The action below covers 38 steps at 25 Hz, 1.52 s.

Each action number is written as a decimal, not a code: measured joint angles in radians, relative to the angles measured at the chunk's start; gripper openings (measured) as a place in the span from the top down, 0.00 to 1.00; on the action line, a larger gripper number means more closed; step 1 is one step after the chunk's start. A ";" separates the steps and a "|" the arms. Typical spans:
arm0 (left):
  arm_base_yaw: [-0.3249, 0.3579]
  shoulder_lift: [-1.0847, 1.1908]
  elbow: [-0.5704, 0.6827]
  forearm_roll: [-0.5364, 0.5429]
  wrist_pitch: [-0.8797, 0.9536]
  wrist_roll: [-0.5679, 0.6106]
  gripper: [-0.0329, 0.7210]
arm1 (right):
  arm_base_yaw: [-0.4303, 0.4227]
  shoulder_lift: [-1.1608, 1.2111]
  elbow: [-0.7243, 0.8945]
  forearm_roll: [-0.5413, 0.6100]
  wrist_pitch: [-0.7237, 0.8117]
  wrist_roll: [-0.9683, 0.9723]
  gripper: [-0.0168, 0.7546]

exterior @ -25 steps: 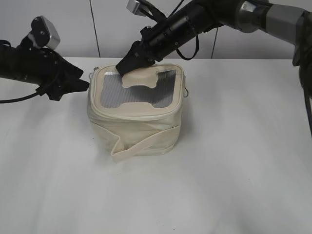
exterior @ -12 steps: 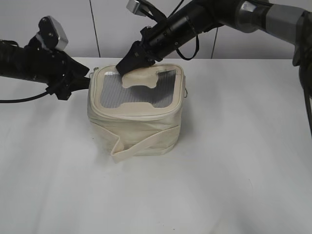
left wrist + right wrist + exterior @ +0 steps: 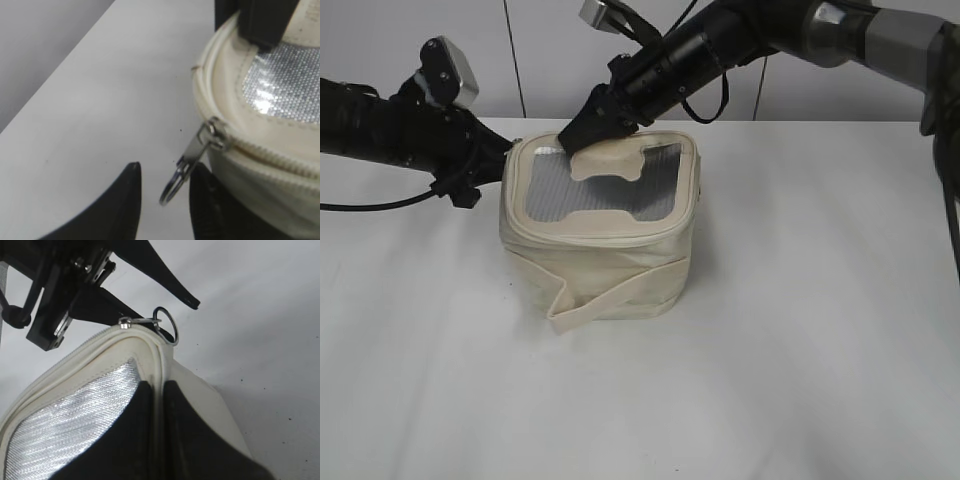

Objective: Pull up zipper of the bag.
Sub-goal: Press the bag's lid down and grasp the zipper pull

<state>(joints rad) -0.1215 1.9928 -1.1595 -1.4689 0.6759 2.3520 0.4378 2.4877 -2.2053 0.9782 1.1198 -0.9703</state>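
The cream bag (image 3: 605, 255) stands upright on the white table, its grey mesh top (image 3: 595, 190) facing up. My right gripper (image 3: 582, 135) is shut on the bag's back top rim (image 3: 159, 371). The zipper (image 3: 260, 151) runs round that rim. Its silver pull with a round ring (image 3: 186, 167) hangs off the left corner; it also shows in the right wrist view (image 3: 165, 325). My left gripper (image 3: 162, 180) is open with the ring between its two fingertips, close to the right finger. In the exterior view it sits against the bag's left side (image 3: 495, 165).
The white table (image 3: 800, 330) stretches in front and to the right of the bag. A cream strap (image 3: 610, 298) crosses the bag's front side. A second pull ring (image 3: 703, 188) hangs at the bag's right side. A grey wall stands behind.
My left gripper has moved right, toward the bag's left corner, and now reaches the zipper pull. The right gripper and the bag have stayed still.
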 joint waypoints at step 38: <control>-0.087 -0.396 0.314 0.660 -0.125 -0.848 0.96 | 0.001 0.000 0.000 0.000 -0.008 0.132 0.92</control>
<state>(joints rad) -0.2089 1.5965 -0.8456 -0.8092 0.5510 1.5036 0.4389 2.4877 -2.2053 0.9787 1.1118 -0.8387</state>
